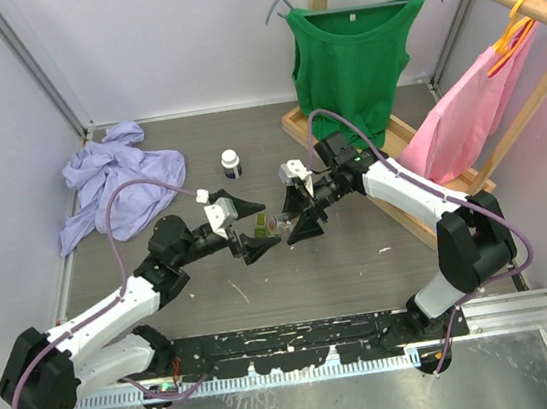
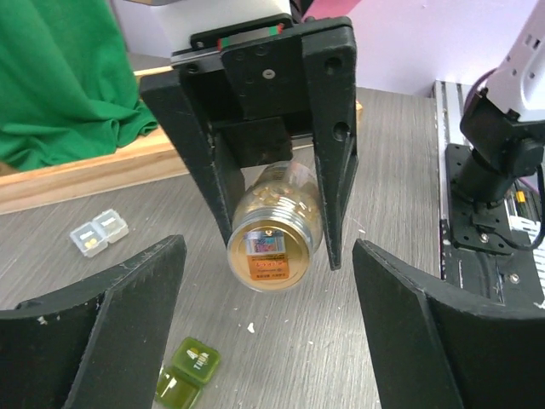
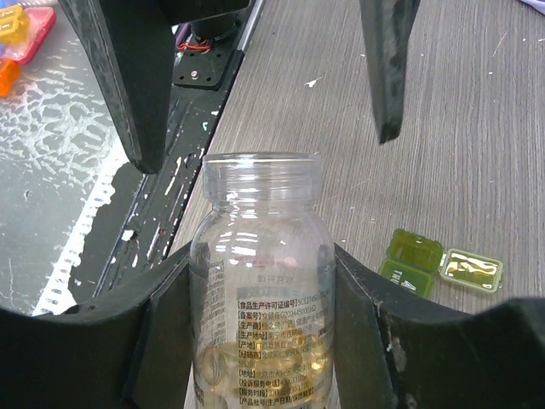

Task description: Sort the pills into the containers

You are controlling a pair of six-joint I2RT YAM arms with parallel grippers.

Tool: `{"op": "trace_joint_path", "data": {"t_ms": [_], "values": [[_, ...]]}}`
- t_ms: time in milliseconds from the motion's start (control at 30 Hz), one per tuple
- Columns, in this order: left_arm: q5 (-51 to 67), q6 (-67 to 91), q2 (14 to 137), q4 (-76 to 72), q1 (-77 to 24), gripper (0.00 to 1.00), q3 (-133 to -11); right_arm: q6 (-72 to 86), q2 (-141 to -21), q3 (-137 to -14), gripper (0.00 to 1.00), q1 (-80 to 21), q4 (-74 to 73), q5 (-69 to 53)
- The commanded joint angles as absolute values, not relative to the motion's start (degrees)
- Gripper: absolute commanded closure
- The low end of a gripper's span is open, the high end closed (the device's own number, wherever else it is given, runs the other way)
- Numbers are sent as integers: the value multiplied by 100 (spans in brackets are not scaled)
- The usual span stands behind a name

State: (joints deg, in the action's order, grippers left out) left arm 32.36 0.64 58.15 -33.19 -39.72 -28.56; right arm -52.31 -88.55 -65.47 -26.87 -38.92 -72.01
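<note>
Right gripper is clamped on the pill bottle, mouth held toward the left gripper, which is spread wide and empty, probably to unscrew the cap. Clear cap is on, though glare obscures it. Green case lies open beneath. Clear case sits near the wooden base.

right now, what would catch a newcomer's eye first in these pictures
The right gripper clamps a capped clear bottle of yellow capsules above mid-table, facing the open left gripper. Below lies the olive green pill case, one lid up. A bright green tank top hangs at the back.
</note>
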Motion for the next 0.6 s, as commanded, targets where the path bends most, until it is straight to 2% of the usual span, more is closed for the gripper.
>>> {"op": "trace_joint_path", "data": {"t_ms": [0, 267, 400, 567], "values": [[3721, 104, 6027, -4126, -3959, 21, -3101, -5281, -8736, -6671, 99, -2673, -3867, -7319], [3849, 192, 6356, -4162, -3962, 30, -3216, -5286, -8737, -6671, 99, -2675, -3867, -7313], [3836, 202, 6396, -4124, -3956, 41, -3219, -5284, -8743, -6666, 99, -2672, -3867, -7314], [3768, 196, 6357, -4040, -3962, 42, -3185, -5287, -8737, -6671, 99, -2672, -3874, -7318]]}}
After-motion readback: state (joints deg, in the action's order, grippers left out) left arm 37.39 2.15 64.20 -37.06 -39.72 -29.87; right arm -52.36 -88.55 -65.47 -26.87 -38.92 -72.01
